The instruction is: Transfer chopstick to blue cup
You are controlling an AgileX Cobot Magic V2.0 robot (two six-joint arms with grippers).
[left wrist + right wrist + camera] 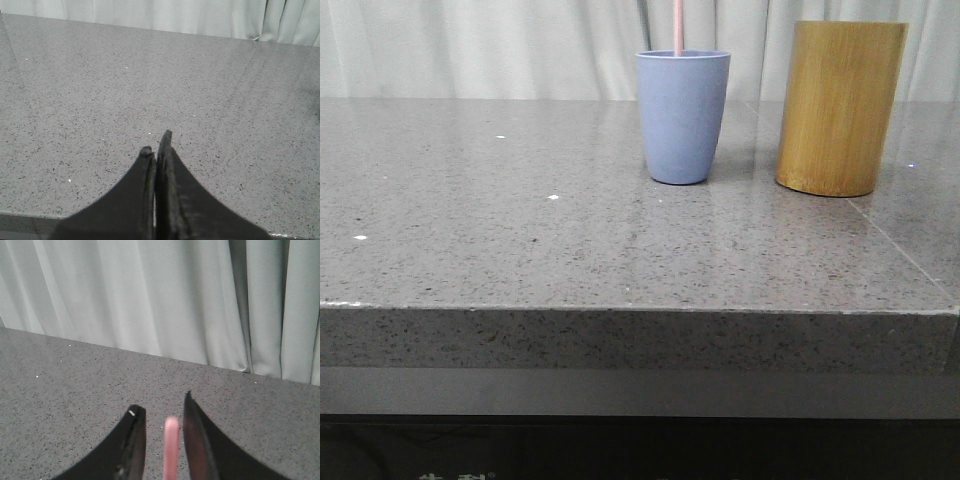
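Observation:
The blue cup (682, 115) stands upright at the back middle of the table. One pale pink chopstick (678, 27) stands in it and runs up out of the front view. In the right wrist view the chopstick's top end (170, 445) shows blurred between the fingers of my right gripper (161, 404). The jaws are open, with a gap on each side of the stick. My left gripper (156, 142) is shut and empty over bare table. Neither gripper shows in the front view.
A taller yellow-brown bamboo holder (840, 107) stands just right of the blue cup, with a small gap between them. The grey speckled table (520, 240) has its front edge near me. A pale curtain (150, 295) hangs behind the table.

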